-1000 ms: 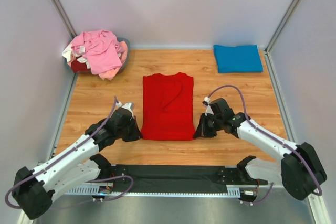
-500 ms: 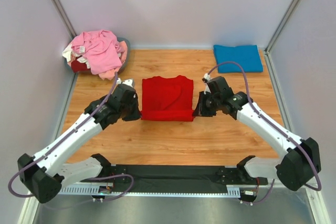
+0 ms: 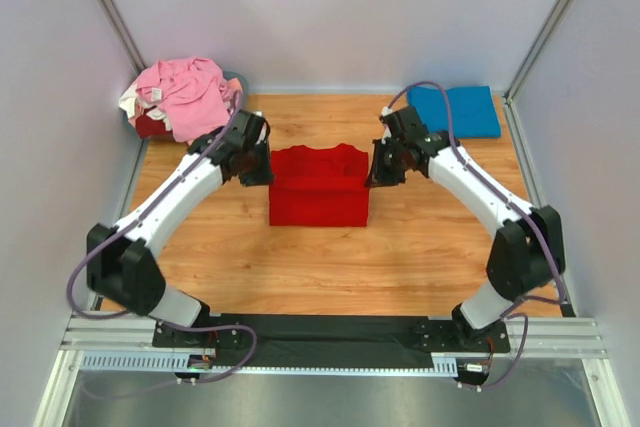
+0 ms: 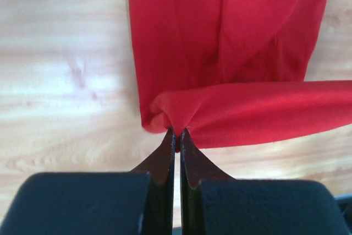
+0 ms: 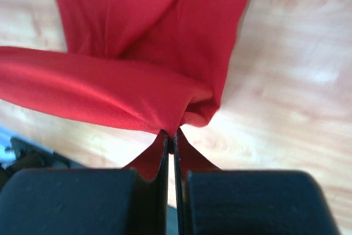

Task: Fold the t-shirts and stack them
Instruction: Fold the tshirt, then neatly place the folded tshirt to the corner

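Note:
The bright red t-shirt [image 3: 318, 187] lies mid-table, doubled over on itself. My left gripper [image 3: 262, 173] is shut on its left corner; in the left wrist view the red cloth [image 4: 231, 81] is pinched at the fingertips [image 4: 177, 136]. My right gripper [image 3: 373, 175] is shut on its right corner; in the right wrist view the red cloth [image 5: 148, 70] bunches at the fingertips [image 5: 170, 136]. Both hold the hem lifted above the lower layer. A folded blue t-shirt [image 3: 453, 111] lies at the far right. Pink and cream shirts [image 3: 185, 95] are heaped at the far left.
The pile of shirts sits in a grey basket [image 3: 238, 82] at the back left corner. White walls enclose the wooden table [image 3: 300, 267] on three sides. A black strip [image 3: 320, 332] runs along the near edge.
Both grippers have carried the near hem of the red t-shirt away from the bases toward the back, folding the shirt in half; the arms are now stretched out further.

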Controlling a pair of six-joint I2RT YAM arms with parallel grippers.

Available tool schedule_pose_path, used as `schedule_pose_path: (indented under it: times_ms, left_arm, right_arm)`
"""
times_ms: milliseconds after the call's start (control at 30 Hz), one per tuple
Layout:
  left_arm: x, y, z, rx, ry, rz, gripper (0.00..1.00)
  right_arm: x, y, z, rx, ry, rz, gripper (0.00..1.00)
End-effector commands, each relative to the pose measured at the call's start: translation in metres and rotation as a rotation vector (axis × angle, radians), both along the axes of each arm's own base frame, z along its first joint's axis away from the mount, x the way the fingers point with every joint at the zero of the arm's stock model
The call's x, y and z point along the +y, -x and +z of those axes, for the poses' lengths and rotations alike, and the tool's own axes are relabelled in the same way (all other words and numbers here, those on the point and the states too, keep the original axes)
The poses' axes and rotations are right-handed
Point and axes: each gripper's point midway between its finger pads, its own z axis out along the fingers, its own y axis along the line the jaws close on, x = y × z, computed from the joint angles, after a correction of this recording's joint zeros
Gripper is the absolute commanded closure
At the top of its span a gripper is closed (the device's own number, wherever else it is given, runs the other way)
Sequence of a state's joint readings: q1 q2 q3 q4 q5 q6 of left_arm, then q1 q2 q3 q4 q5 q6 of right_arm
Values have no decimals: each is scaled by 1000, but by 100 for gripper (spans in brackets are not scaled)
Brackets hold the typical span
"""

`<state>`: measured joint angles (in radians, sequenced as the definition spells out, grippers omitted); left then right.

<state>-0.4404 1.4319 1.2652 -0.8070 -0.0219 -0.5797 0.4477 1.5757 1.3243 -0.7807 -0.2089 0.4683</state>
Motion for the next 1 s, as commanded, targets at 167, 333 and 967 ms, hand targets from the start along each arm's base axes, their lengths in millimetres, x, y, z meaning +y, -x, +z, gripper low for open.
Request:
schedule_pose_path:
  times_ms: [167,333,967]
  left_arm:
    - [7,-154,-28,55,-60,60,77]
    - [-11,-198,-25,103,33,49,21]
    - [9,-62,51,-62,32,-23,11]
  right_arm:
    - [-15,-159,-25,-12,26,-97,52]
    - [-24,-179,-30,48,91,-47,15]
    - [-13,-128,-87,88,-132,-15,12]
